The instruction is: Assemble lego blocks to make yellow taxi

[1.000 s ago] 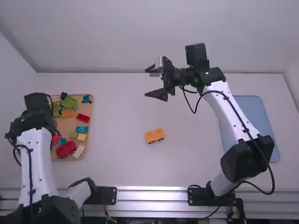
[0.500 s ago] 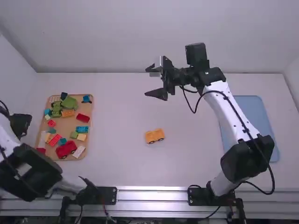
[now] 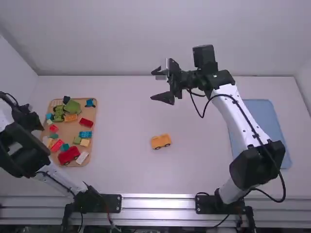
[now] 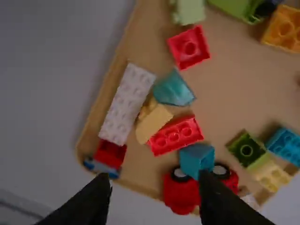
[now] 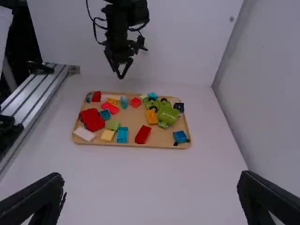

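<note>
Near a tray (image 3: 71, 132) of blocks (image 3: 86, 122), the left claw (image 3: 36, 122) gapes empty; the right claw (image 3: 153, 85), farther off, likewise.

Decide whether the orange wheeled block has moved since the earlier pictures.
No. In the high view, the orange wheeled block keeps the same place and gap left of the blue mat.

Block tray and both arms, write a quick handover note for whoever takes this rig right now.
Left end effector: open, empty, facing the tray.
Right end effector: open, empty, over the far part of the table.
Done: orange car piece stands on the table, between the arms.
Left: taxi looks unfinished; probably add blocks, a yellow one lies in the tray.
</note>
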Controlling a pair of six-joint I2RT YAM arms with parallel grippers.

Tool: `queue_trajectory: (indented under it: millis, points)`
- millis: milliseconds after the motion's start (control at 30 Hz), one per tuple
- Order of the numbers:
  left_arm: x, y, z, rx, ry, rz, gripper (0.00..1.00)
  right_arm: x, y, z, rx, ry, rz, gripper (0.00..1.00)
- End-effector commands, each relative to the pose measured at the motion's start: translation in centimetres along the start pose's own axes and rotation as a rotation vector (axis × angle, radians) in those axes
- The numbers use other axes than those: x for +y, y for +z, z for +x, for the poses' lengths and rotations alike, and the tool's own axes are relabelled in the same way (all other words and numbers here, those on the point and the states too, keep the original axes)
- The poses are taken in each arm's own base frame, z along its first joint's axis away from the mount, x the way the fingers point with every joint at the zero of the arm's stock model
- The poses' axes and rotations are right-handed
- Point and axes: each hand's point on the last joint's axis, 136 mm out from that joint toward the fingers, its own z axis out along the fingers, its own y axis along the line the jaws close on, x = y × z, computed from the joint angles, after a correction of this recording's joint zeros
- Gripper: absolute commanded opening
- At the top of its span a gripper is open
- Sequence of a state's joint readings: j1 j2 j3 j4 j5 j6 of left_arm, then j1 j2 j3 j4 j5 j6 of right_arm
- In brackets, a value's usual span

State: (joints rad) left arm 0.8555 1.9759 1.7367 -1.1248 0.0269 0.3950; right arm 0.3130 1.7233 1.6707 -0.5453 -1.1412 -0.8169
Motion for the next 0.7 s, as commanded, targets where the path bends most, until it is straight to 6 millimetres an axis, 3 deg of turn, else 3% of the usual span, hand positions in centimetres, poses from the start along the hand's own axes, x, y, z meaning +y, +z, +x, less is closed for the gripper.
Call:
queue_trajectory:
  millis: [0,33,100,233,300,367,667]
  points:
    - [-0.8,1.2,0.7,0.014,0.28,0.047,0.61,-0.1,-0.1,-0.8,-0.008,-0.016,0.003,0.99]
    - [-0.7,1.4,0.9,0.018,0.309,0.043,0.59,-0.1,-0.1,-0.8,-0.008,-0.016,0.003,0.99]
    - [-0.4,2.1,1.0,0.025,0.373,0.023,0.44,-0.1,-0.1,-0.8,-0.008,-0.015,0.002,0.99]
    - [0.2,4.6,1.7,0.042,0.454,-0.014,0.34,-0.2,-0.1,-0.9,-0.009,-0.024,0.003,0.99]
    - [0.1,5.3,2.5,0.066,0.504,-0.011,0.36,-0.2,-0.1,-0.9,-0.009,-0.028,0.005,0.99]
    - [-0.1,5.9,3.0,0.077,0.54,-0.001,0.45,-0.2,-0.1,-0.9,-0.01,-0.031,0.006,0.99]
    - [0.4,8.3,2.9,0.04,0.509,-0.039,0.4,-0.7,-0.1,-0.3,0.025,-0.022,0.035,0.99]
